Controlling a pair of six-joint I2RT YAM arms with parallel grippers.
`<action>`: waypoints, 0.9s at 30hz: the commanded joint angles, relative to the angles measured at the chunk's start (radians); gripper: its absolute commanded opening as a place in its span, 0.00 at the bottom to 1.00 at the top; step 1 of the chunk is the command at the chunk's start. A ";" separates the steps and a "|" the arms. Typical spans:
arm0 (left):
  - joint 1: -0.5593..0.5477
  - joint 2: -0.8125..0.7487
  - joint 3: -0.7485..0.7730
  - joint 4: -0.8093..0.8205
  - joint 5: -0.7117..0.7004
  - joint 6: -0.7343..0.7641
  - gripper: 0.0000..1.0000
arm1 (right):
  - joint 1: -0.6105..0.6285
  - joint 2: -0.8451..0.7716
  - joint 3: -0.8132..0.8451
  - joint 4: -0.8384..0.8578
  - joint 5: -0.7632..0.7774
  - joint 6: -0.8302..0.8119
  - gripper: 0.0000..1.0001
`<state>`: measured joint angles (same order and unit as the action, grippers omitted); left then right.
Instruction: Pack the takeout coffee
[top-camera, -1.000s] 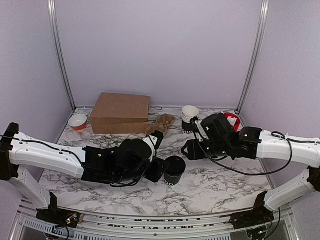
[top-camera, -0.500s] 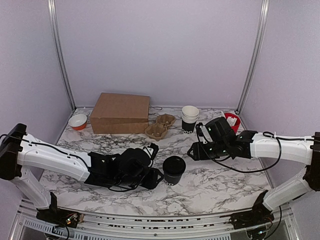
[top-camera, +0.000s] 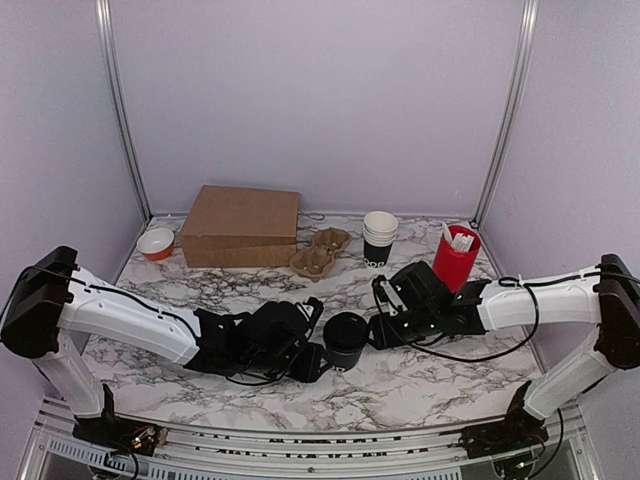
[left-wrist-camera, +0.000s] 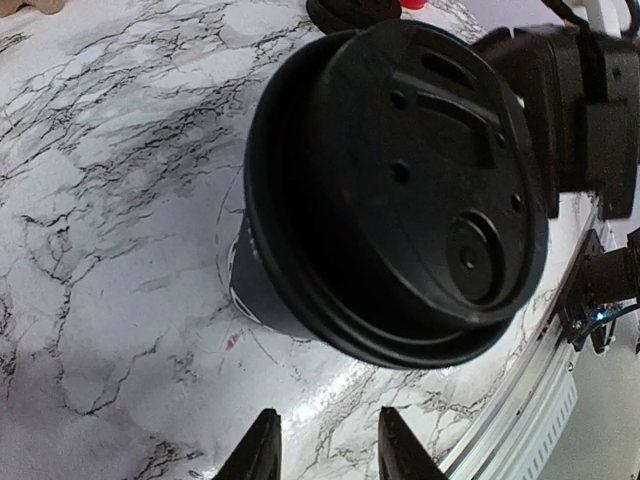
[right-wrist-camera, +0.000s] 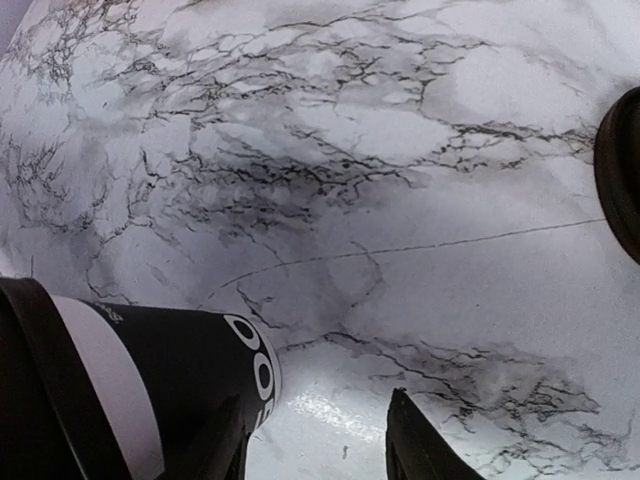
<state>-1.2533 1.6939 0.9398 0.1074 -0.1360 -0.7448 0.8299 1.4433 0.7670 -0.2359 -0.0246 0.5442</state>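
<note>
Looking from above: the cup, with its lid on, stands on the desk near the front, between the two arms.
Left jaws, top view: just beside the cup on its near left. This view does not show whether they touch it.
Right jaws, top view: just beside the cup on its right.
Carrier: at the back next to the box, well apart from the cup.
Left wrist: the lid sits evenly over the rim. The left jaws are spread, with only bare desk between them and the cup beyond their tips.
Right wrist: the cup is at the lower left, outside the right jaws, which are spread over bare desk.
Done: the lid appears to be seated on the cup.
Left to do: probably to grasp the cup and set it in the carrier. Neither pair of jaws holds it yet.
</note>
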 joint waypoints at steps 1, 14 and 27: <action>0.048 0.015 0.016 0.041 0.026 0.017 0.34 | 0.076 -0.042 -0.053 0.062 0.025 0.075 0.45; 0.173 0.038 0.076 -0.063 0.019 0.086 0.34 | 0.222 -0.120 -0.104 0.052 0.106 0.195 0.45; 0.128 -0.063 0.049 -0.079 0.049 0.055 0.33 | -0.027 -0.300 -0.023 0.031 -0.025 -0.009 0.51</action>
<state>-1.0737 1.6890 0.9958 0.0399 -0.0937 -0.6685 0.9051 1.1316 0.6735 -0.2642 0.0593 0.6540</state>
